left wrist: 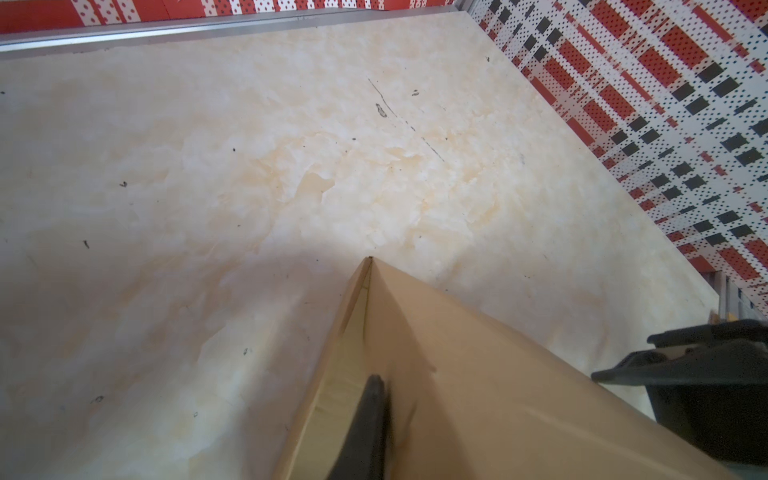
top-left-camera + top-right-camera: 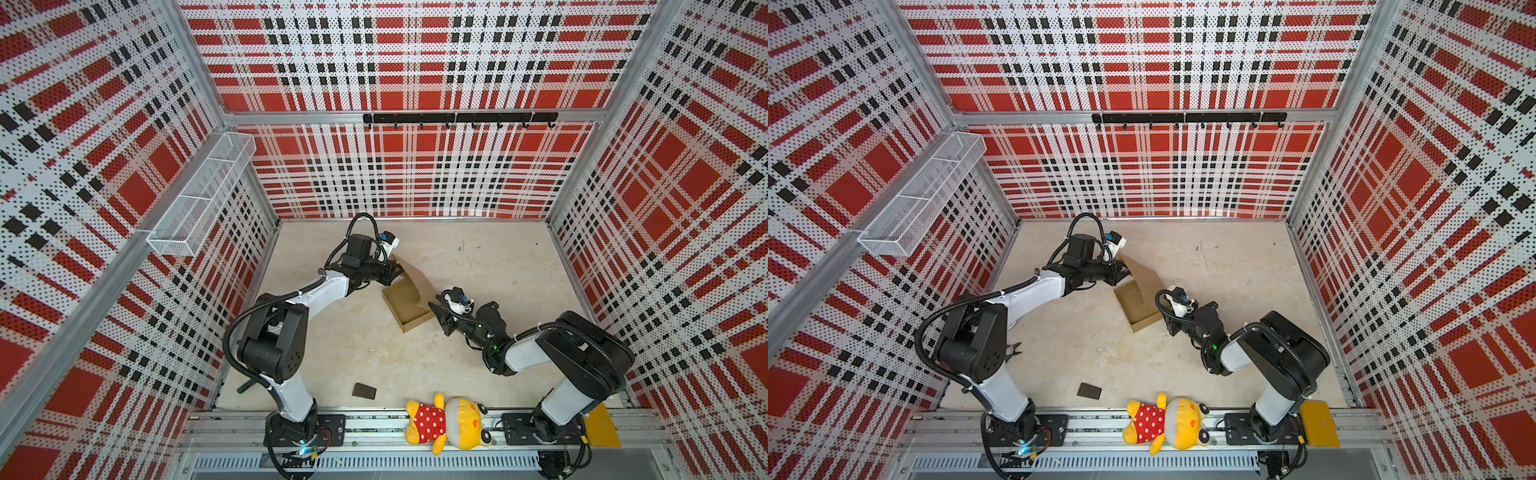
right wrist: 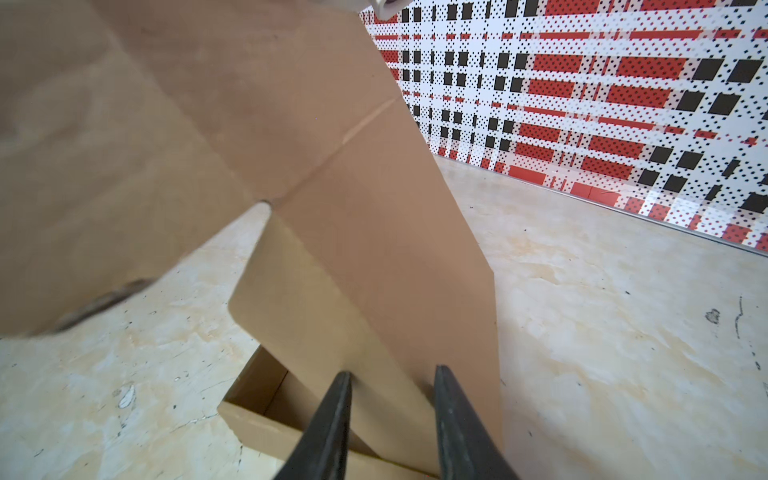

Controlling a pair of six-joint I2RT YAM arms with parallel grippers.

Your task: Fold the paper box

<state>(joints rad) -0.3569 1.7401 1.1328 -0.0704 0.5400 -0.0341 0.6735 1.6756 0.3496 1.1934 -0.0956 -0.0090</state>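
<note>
While the one paper box (image 2: 405, 306) (image 2: 1133, 303) (image 1: 478, 374) (image 3: 374, 249) is sitting near the middle of the marbled surface (image 2: 498, 266), its shallow tray is lying flat and its lid panel is standing raised over the far side. The left gripper (image 2: 397, 271) (image 2: 1126, 271) is reaching in at the lid's far corner and clamping the cardboard. In the left wrist view one of its fingers (image 1: 370, 411) is pressing on the panel's inner face, and the second finger is hiding behind the panel.

The right gripper (image 2: 435, 316) (image 2: 1170, 322) (image 3: 390, 376) is hovering at the tray's right side, just beside the lid's side flap. In the right wrist view its two fingers are standing apart with brown cardboard showing in the gap. Whether either finger is touching the flap, I cannot tell.

Everything else is appearing singly:
- One small dark brown block (image 2: 364, 391) (image 2: 1089, 391) is lying near the front of the surface, well apart from the box.
- One yellow plush toy (image 2: 449, 424) (image 2: 1167, 424) in a red polka-dot shirt is lying across the front rail (image 2: 374, 430), between the two arm bases.
- One yellow sheet (image 2: 600, 426) (image 2: 1318, 424) is lying beside the right arm's base.
- One white mesh basket (image 2: 199, 195) is hanging on the left wall.
- One black hook rail (image 2: 459, 118) is running along the back wall.
</note>
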